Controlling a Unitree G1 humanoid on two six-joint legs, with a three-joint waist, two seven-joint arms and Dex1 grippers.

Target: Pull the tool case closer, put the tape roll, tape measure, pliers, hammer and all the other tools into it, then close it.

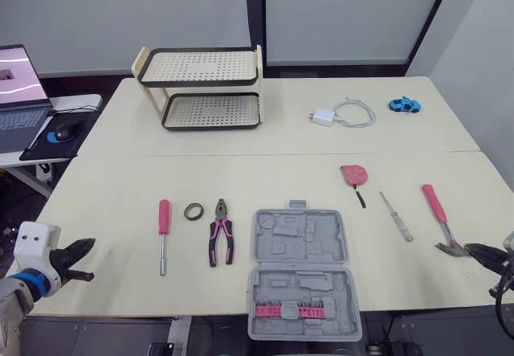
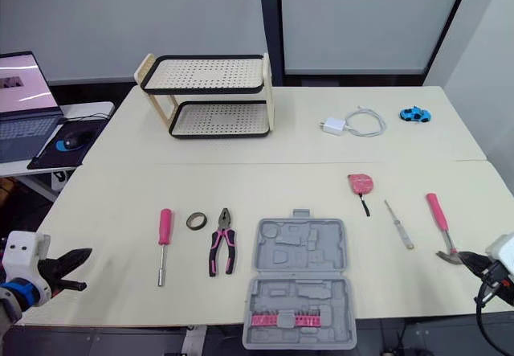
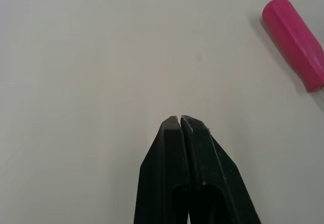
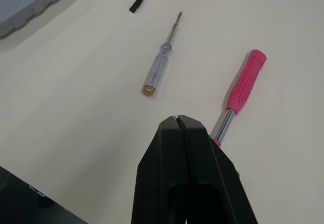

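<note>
The grey tool case (image 1: 299, 237) lies open at the table's front middle, with a row of pink bits in its near half. Left of it lie the pink-handled pliers (image 1: 221, 232), the dark tape roll (image 1: 193, 210) and a pink-handled driver (image 1: 164, 234). To the case's right are the pink tape measure (image 1: 354, 174), a clear screwdriver (image 1: 397, 216) and the pink-handled hammer (image 1: 438, 214). My left gripper (image 3: 179, 118) is shut and holds nothing, over bare table at the front left, short of the driver's handle (image 3: 296, 42). My right gripper (image 4: 177, 118) is shut and holds nothing, just beside the hammer's head end (image 4: 242, 87).
A two-tier perforated rack (image 1: 205, 87) stands at the back left. A white charger with cable (image 1: 341, 115) and a blue toy car (image 1: 405, 104) lie at the back right. A laptop (image 1: 20, 91) and mouse (image 1: 64, 131) sit on a side desk to the left.
</note>
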